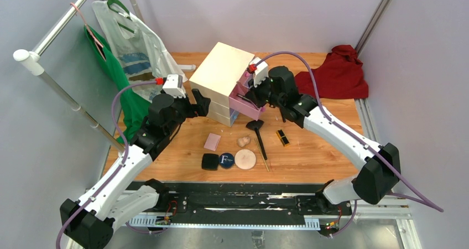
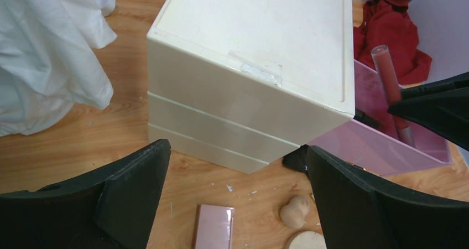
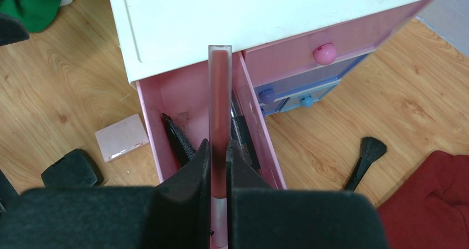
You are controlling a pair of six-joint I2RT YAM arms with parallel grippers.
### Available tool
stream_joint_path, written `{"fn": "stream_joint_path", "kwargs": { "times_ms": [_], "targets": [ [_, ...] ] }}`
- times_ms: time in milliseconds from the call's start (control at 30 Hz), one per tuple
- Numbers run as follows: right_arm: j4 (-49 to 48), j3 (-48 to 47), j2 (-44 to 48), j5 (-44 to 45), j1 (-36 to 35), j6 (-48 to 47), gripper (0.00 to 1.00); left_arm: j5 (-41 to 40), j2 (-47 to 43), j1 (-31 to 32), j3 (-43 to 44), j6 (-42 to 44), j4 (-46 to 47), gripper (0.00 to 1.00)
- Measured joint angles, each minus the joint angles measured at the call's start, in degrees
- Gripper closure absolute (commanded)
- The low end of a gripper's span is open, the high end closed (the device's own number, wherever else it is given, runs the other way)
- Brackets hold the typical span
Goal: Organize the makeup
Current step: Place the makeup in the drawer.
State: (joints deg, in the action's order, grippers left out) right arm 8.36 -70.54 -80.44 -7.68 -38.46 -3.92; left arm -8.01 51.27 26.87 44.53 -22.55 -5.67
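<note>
My right hand [image 3: 218, 149] is clenched on a clear lip gloss tube [image 3: 219, 122] filled with reddish-brown colour. The tube stands up between my fingers [image 3: 191, 171] and runs out past their tips. Right under it is the open pink drawer [image 3: 145, 127], pulled out of the cream chest [image 3: 221, 11]. Dark, thin makeup pieces [image 3: 178, 138] lie in the drawer on either side of the tube. I cannot tell whether the tube's far end touches the chest.

My left hand [image 2: 238, 166] is released, fingers spread wide and holding nothing. It faces the plain side wall of the chest, close to it but apart. Just beneath this hand, on the worktop [image 1: 332, 149], lie the pink square [image 2: 213, 227] and the beige sponge [image 2: 294, 211].

Further back from both hands, toward my bases, three pieces lie in a row: the black square compact [image 1: 209, 161], the round navy compact [image 1: 225, 160] and the beige round puff [image 1: 245, 159]. The last two touch. The black brush [image 1: 259, 138] lies below my right hand, bristles toward the drawer. The black-gold lipstick [image 1: 283, 138] lies just beside the brush, on the side away from my left hand.

Beyond my right hand, a red cloth [image 1: 332, 74] is heaped at the far edge of the worktop.
</note>
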Motion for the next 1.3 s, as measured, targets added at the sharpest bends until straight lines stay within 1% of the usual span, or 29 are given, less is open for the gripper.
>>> {"fn": "stream_joint_path", "kwargs": {
  "times_ms": [1133, 1200, 1300],
  "targets": [
    [-0.31, 1.01, -2.62, 0.20, 0.00, 0.92, 0.99, -0.17, 0.00, 0.00, -0.31, 0.00, 0.00, 0.02],
    [-0.33, 1.01, -2.78, 0.17, 0.00, 0.92, 0.95, -0.17, 0.00, 0.00, -0.31, 0.00, 0.00, 0.02],
    [-0.33, 1.01, -2.82, 0.20, 0.00, 0.92, 0.83, -0.17, 0.00, 0.00, -0.31, 0.00, 0.00, 0.02]
  ]
}}
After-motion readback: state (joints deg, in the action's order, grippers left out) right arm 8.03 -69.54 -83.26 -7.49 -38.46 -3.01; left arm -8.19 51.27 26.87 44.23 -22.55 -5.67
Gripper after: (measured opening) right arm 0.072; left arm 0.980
